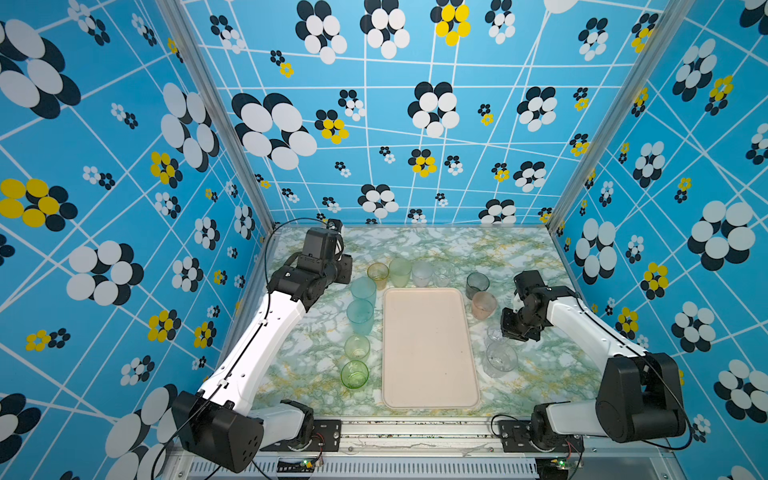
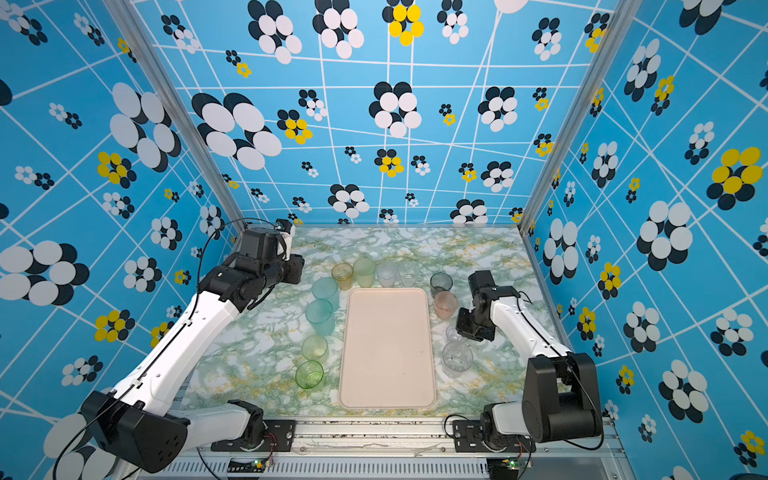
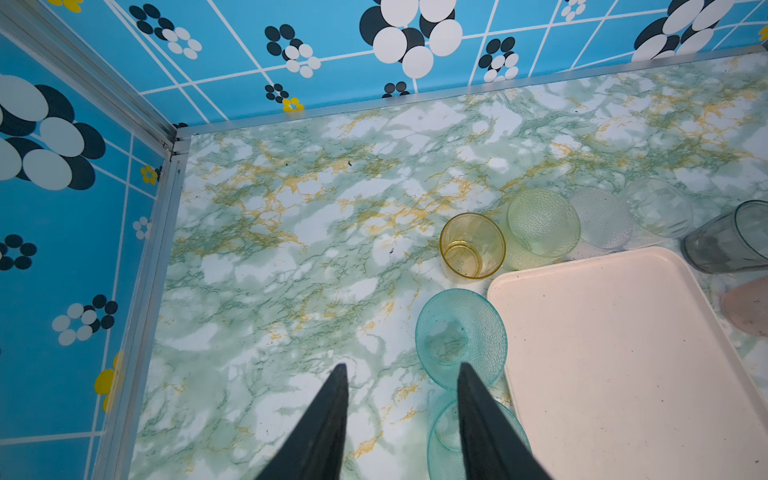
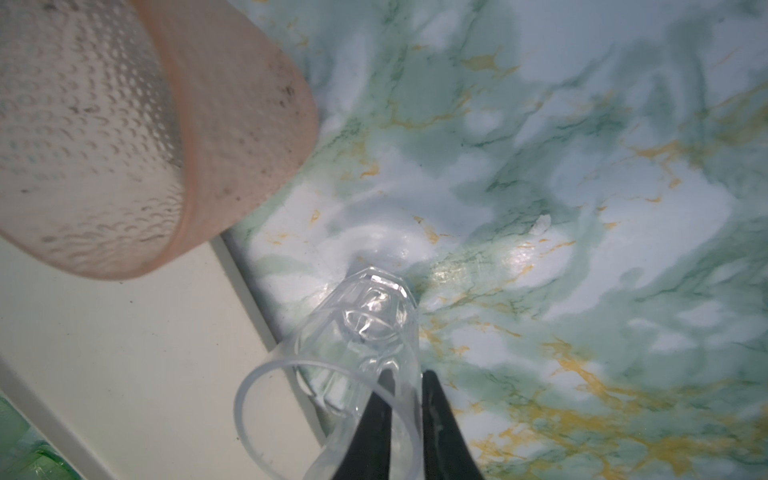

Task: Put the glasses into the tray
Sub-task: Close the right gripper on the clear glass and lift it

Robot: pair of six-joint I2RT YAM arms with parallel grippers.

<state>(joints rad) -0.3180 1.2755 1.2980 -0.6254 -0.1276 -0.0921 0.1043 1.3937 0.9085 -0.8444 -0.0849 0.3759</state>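
The cream-pink tray [image 1: 430, 349] lies flat in the middle of the table with nothing in it. The glasses stand around it: two teal [image 1: 363, 291], a yellow-green [image 1: 357, 347] and a green [image 1: 354, 374] on its left; amber [image 1: 377, 273], pale green [image 1: 400, 271] and clear ones behind it; grey [image 1: 477, 284], pink [image 1: 483, 304] and clear [image 1: 501, 358] on its right. My right gripper [image 4: 407, 376] is closing on the wall of a small clear glass [image 4: 365, 324], one finger inside and one outside. My left gripper [image 3: 402, 365] hangs open above bare table beside the teal glasses [image 3: 461, 336].
Blue flowered walls enclose the marble-patterned table [image 1: 519, 257] on three sides. The pink glass [image 4: 145, 137] stands close to the small clear glass, at the tray's edge [image 4: 232, 266]. Bare table lies behind the glasses and at the far right.
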